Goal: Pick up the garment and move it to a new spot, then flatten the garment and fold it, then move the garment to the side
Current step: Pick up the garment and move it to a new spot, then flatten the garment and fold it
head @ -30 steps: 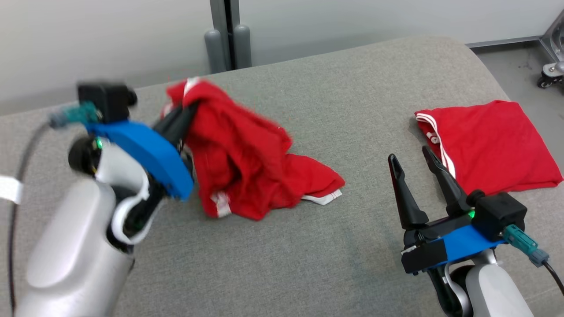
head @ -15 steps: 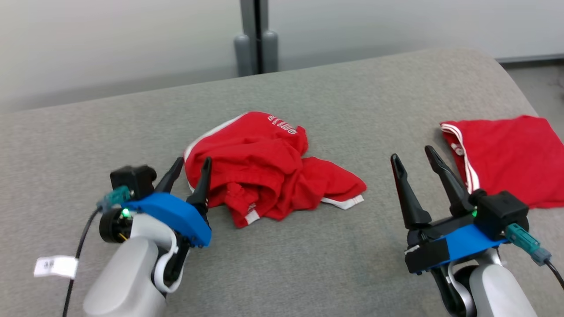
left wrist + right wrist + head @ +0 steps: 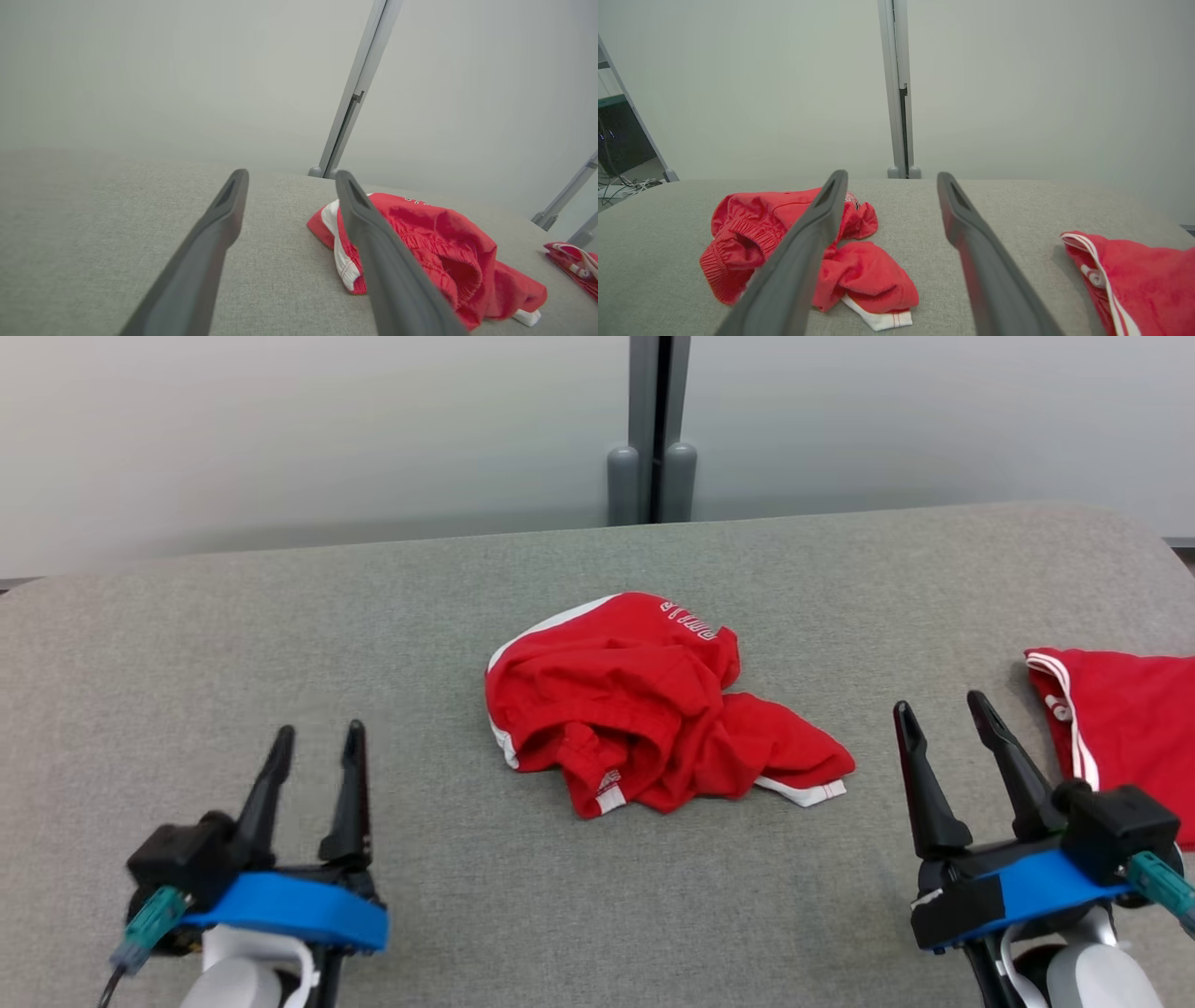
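The garment [image 3: 644,705] is red with white trim and lies crumpled in a heap at the middle of the grey cushioned surface [image 3: 373,616]. The left wrist view has the garment [image 3: 434,242] to the right, the right wrist view has the garment [image 3: 794,242] to the left. My left gripper [image 3: 316,743] is open at the lower left, well clear of the cloth, nothing between its fingers. At the lower right my right gripper [image 3: 943,714] is also open and empty, between the heap and a second red piece.
A second red garment with white stripes [image 3: 1120,728] lies flat at the right edge of the surface, also in the right wrist view [image 3: 1134,275]. A grey post [image 3: 652,429] stands against the pale wall behind. Bare grey surface spreads left of the heap.
My left gripper opened, let go of the garment and drew back to the lower left. The garment settled in a heap. The head camera turned, shifting the whole picture.
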Controlling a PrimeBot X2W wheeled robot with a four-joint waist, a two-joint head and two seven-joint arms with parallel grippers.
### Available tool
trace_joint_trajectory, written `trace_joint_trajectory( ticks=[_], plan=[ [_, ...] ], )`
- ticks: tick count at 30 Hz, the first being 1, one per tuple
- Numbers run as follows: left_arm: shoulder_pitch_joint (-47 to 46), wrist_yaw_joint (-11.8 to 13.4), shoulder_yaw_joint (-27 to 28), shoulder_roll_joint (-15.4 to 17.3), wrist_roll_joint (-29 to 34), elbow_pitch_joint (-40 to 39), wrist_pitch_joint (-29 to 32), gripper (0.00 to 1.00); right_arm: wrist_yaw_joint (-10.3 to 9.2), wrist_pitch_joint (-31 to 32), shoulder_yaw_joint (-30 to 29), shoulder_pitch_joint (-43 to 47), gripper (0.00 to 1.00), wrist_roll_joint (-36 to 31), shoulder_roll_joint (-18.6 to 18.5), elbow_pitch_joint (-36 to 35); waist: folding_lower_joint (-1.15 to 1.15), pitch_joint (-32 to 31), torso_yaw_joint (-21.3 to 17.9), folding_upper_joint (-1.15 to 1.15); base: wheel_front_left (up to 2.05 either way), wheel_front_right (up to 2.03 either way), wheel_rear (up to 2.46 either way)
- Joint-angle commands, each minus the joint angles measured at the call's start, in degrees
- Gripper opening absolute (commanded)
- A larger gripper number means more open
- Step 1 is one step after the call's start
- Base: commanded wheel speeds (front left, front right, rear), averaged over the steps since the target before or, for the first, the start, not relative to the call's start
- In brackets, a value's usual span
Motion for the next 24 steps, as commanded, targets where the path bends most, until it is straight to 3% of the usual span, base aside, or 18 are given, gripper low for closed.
trace_joint_trajectory(
  ticks=[1,13,24],
  plan=[
    [1.03,0.68,1.26,0.57,1.01,-1.47,-0.23,1.00,0.03,0.12,-0.32,1.08,1.00,-0.25,0.07,0.18,0.00,0.04,0.31,0.00,0.00,0.00,0.00],
    [9.88,4.15,2.94,1.91,5.31,-8.12,0.35,1.00,0.03,-0.80,-3.24,4.09,1.00,-0.95,0.89,4.02,0.00,-1.84,0.99,0.00,0.00,0.00,0.00],
    [10.28,5.03,2.26,2.12,4.72,-10.33,2.14,1.00,0.04,-1.25,-2.71,2.43,1.00,-1.03,1.02,6.38,0.00,-1.58,1.25,0.00,0.00,0.00,0.00]
  ],
)
